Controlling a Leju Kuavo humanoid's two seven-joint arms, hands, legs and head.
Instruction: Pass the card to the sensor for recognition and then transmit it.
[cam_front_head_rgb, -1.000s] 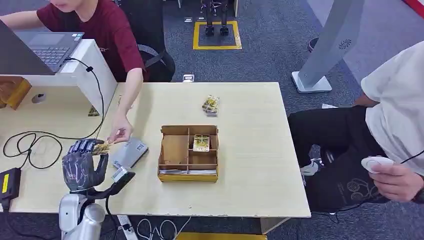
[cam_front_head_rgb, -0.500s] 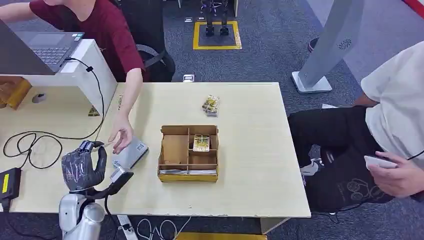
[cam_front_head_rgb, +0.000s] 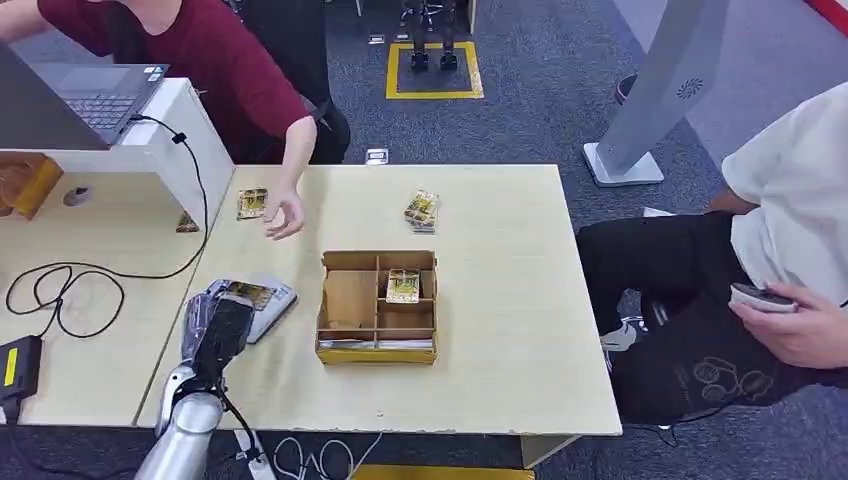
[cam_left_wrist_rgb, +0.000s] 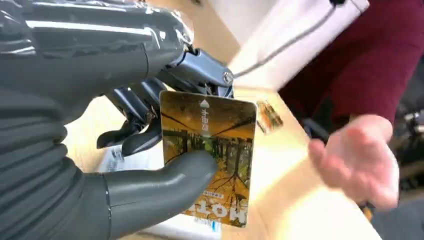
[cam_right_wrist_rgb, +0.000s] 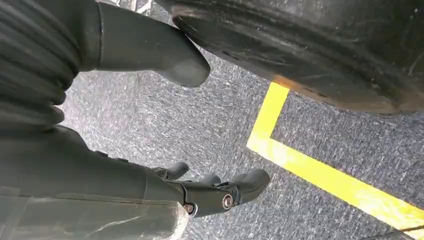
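Left robot hand (cam_front_head_rgb: 222, 325) grips yellow card (cam_left_wrist_rgb: 209, 155) above grey sensor (cam_front_head_rgb: 268, 303); keep card flat, w/ face toward it. Right robot hand (cam_right_wrist_rgb: 200, 192) hangs released.

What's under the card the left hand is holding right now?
The left hand holds the card over the grey sensor on the table. The sensor's right part shows beside the hand; the hand and card cover the rest, so contact can't be judged.

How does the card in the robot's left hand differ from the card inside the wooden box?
The card in the left hand is gripped above the grey sensor; the card in the wooden box lies untouched in a compartment. The held card is tilted; the boxed card lies flat. Both look yellowish.
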